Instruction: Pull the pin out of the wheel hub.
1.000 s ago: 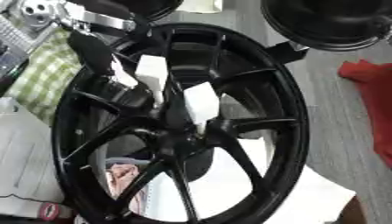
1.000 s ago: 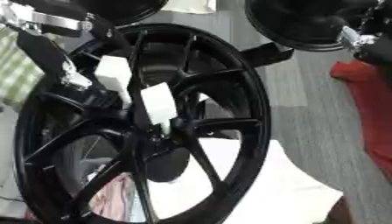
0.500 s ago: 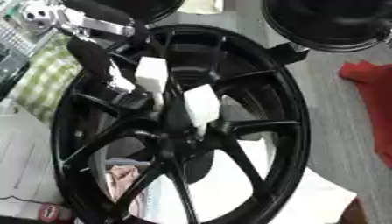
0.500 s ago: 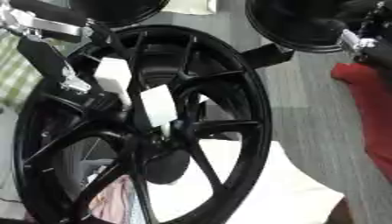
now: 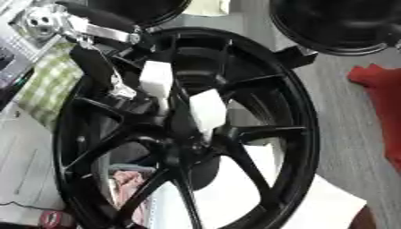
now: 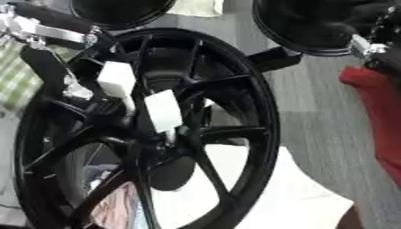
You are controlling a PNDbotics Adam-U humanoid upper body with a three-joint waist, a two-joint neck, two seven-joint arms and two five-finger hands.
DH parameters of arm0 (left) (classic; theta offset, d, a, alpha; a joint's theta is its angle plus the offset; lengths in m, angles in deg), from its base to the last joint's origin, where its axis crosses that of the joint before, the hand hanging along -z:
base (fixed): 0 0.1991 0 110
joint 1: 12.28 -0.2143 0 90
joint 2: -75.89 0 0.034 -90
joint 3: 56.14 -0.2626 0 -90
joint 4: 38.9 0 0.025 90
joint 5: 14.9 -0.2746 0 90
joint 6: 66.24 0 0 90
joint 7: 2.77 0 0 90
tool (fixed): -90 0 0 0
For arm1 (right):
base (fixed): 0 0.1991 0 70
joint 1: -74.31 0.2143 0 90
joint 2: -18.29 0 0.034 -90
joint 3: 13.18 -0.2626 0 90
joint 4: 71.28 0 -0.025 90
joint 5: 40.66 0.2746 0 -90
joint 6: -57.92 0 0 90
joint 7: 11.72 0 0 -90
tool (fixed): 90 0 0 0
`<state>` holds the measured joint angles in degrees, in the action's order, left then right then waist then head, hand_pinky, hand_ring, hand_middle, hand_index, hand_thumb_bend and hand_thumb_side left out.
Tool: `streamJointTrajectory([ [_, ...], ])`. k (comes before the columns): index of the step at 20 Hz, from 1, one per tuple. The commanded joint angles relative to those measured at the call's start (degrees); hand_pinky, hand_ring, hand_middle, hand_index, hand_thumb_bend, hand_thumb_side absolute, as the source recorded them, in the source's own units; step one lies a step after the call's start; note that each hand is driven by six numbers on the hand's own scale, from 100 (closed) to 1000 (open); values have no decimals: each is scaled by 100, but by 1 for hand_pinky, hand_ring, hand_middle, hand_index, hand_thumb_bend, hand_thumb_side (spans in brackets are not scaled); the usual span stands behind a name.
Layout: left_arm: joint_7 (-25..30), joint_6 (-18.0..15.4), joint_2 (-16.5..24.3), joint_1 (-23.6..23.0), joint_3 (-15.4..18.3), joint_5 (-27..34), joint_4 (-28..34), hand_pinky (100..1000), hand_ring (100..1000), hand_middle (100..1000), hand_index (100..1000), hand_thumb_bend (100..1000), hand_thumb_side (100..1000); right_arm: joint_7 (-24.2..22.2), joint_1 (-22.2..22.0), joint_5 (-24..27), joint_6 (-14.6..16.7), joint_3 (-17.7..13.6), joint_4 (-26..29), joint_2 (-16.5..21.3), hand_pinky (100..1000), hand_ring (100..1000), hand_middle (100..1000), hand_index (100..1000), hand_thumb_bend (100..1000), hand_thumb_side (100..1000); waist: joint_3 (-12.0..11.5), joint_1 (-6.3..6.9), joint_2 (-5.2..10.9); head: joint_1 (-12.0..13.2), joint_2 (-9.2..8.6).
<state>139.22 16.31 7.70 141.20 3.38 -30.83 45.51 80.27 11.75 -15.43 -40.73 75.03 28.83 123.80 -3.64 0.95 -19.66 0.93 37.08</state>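
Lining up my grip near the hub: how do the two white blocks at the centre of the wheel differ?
The upper white block sits higher and further left, out along a spoke of the wheel; the lower white block sits nearer the hub centre. The upper one lies right beside the left hand; the lower one stands clear of it. The upper one looks more upright, the lower one more tilted. Both are plain white and boxy against the black wheel.

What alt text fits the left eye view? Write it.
A black spoked wheel fills the view, with the left robot hand, black and silver fingers, reaching down to its hub. A red cloth lies at the right and a green checked cloth at the left.
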Motion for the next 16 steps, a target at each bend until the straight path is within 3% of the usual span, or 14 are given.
streamJointTrajectory([
  [1, -3, -110, 69, 91, 38, 61, -2, 854, 885, 791, 878, 367, 415, -9, 79, 33, -10, -79, 47, 81, 866, 686, 622, 688, 438, 172, 1, -6, 95, 24, -98],
  [6, -3, -72, 55, 104, 61, -8, -31, 808, 799, 653, 818, 258, 317, -7, 79, 27, -24, -81, 39, 78, 865, 684, 620, 687, 438, 173, -7, -6, 89, 19, -105],
  [11, -3, 53, 35, 132, 124, 209, 44, 785, 748, 591, 765, 192, 297, -2, 74, 20, -48, -81, 32, 77, 865, 683, 620, 686, 438, 173, -18, -10, 99, 15, -106],
  [14, -3, 149, 33, 151, 148, 334, 83, 763, 699, 537, 688, 143, 266, 1, 72, 13, -59, -85, 30, 74, 865, 683, 619, 686, 439, 174, -23, -13, 105, 17, -108],
  [16, -3, 253, 38, 152, 173, 392, 99, 733, 639, 474, 619, 100, 175, 10, 66, 8, -69, -90, 25, 73, 865, 683, 619, 686, 439, 174, -26, -14, 106, 13, -106],
])
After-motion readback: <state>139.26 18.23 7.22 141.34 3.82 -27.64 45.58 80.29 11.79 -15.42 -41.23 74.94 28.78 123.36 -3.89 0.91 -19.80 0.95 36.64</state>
